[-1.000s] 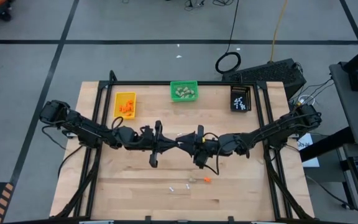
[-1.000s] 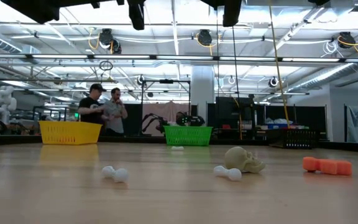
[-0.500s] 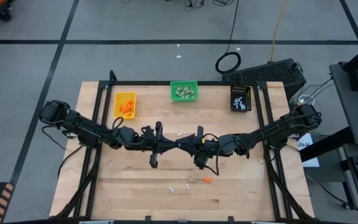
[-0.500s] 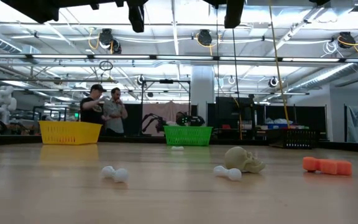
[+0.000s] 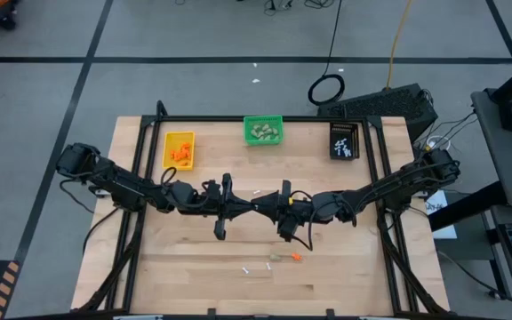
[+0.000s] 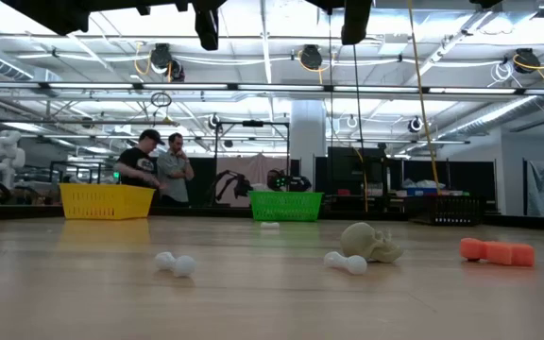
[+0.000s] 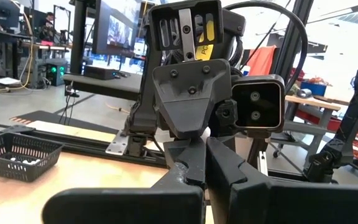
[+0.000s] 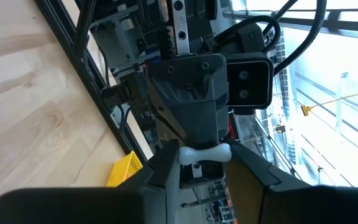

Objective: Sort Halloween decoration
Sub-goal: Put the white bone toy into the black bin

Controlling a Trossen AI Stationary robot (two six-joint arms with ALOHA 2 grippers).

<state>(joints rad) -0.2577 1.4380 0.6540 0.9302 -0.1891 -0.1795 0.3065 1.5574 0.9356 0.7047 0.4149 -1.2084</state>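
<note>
Both arms meet above the table's middle, fingers level and pointing at each other. My left gripper (image 5: 252,206) and my right gripper (image 5: 264,207) are both shut on one white bone-shaped stick (image 8: 205,154). Loose Halloween decoration lies on the wood near the front: white sticks (image 6: 175,263) (image 6: 346,262), a beige skull lump (image 6: 371,242) and an orange piece (image 6: 496,251). One more white stick (image 5: 257,191) lies just beyond the grippers. My left gripper comes level from the table's left and meets the stick at its middle (image 8: 197,151); its own fingers hide how they pinch it. The stick is lifted clear of the table. My right gripper comes level from the table's right. Its two fingers (image 8: 244,171) stand at the stick's two knobbed ends (image 8: 225,151), so the stick spans the gap between them, crosswise to the fingers and clear of the table.
A yellow bin (image 5: 179,149) with orange pieces, a green bin (image 5: 264,131) with beige lumps and a black bin (image 5: 345,140) with white sticks stand along the far edge. Bare wood lies at the front left. People stand in the room behind.
</note>
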